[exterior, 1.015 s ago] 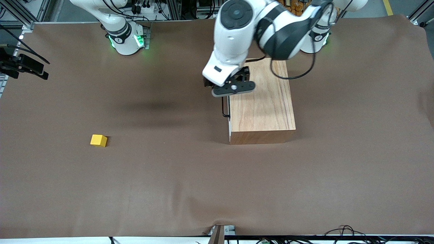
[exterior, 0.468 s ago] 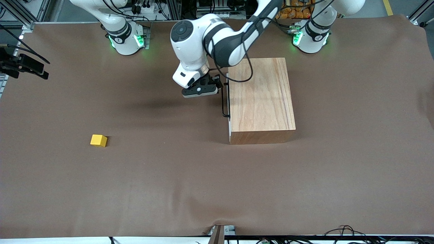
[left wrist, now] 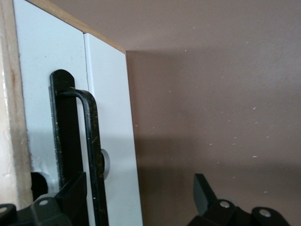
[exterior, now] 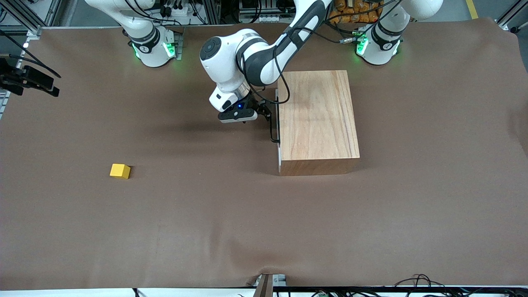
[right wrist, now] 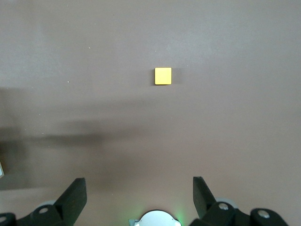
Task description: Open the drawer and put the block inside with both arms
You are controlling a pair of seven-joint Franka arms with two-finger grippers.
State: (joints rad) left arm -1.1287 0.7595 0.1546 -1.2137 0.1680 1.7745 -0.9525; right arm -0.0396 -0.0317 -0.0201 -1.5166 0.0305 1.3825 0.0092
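Observation:
The drawer is shut in the wooden box (exterior: 317, 119). Its white front panel (exterior: 279, 154) and black bar handle (exterior: 271, 126) face the right arm's end of the table. My left gripper (exterior: 265, 112) is low in front of the drawer, open, with the handle bar (left wrist: 93, 155) between its fingers (left wrist: 203, 193), close to one of them. The yellow block (exterior: 120, 170) lies on the table toward the right arm's end, nearer the front camera than the box. My right gripper (right wrist: 138, 181) is open and empty, high over the table near its own base, and looks down on the block (right wrist: 163, 76).
Brown cloth (exterior: 206, 214) covers the whole table. My black right gripper (exterior: 29, 80) sticks in at the table edge at the right arm's end. Cables (exterior: 412, 282) lie along the front edge. The right arm's base (exterior: 152, 47) glows green.
My left arm has swung down from over the box's top to in front of the drawer, bringing its open gripper around the handle. The block and the box have not moved.

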